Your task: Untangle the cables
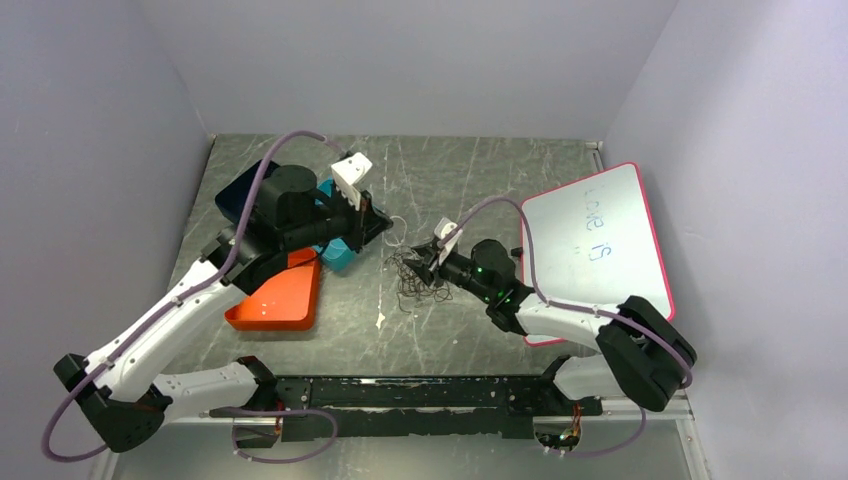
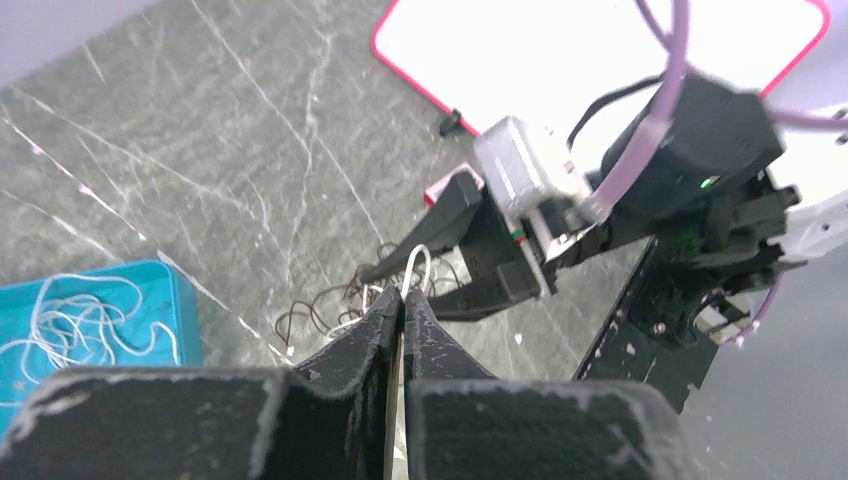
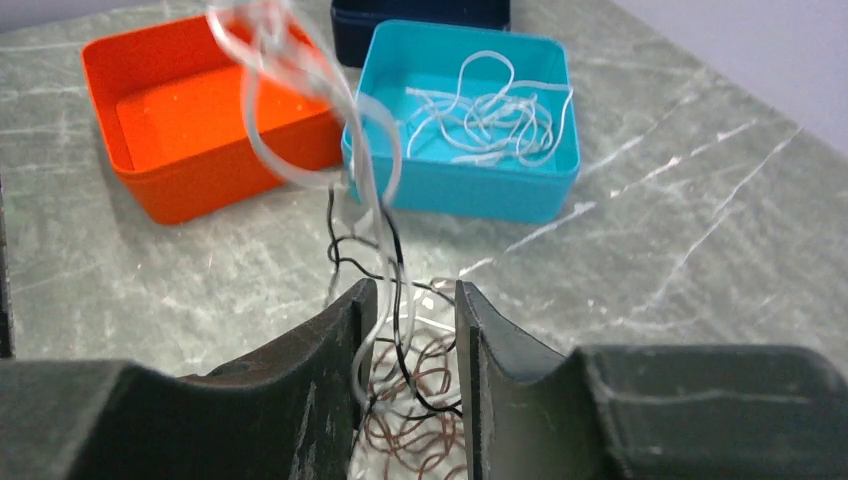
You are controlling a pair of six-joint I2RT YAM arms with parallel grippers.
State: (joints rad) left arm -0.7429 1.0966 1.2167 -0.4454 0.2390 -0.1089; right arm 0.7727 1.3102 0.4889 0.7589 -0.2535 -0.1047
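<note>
The cables point(image 1: 412, 278) lie as a small tangle of brown, black and whitish wires at the table's middle. My left gripper point(image 1: 388, 224) is just left of the tangle. In the left wrist view it point(image 2: 403, 292) is shut on a white wire point(image 2: 416, 262) that loops up from the tangle point(image 2: 325, 305). My right gripper point(image 1: 428, 258) is at the tangle's right side. In the right wrist view it point(image 3: 410, 300) is open, with white and black wires running between its fingers. The brown tangle point(image 3: 420, 410) lies below it, and a white wire point(image 3: 300, 110) rises up and to the left.
A teal box point(image 3: 470, 110) holds several white wires. An orange tray point(image 3: 190, 110) stands beside it, and a dark blue box point(image 3: 420, 15) stands behind. These are left of the tangle in the top view point(image 1: 338, 255). A red-rimmed whiteboard point(image 1: 600, 240) lies at the right.
</note>
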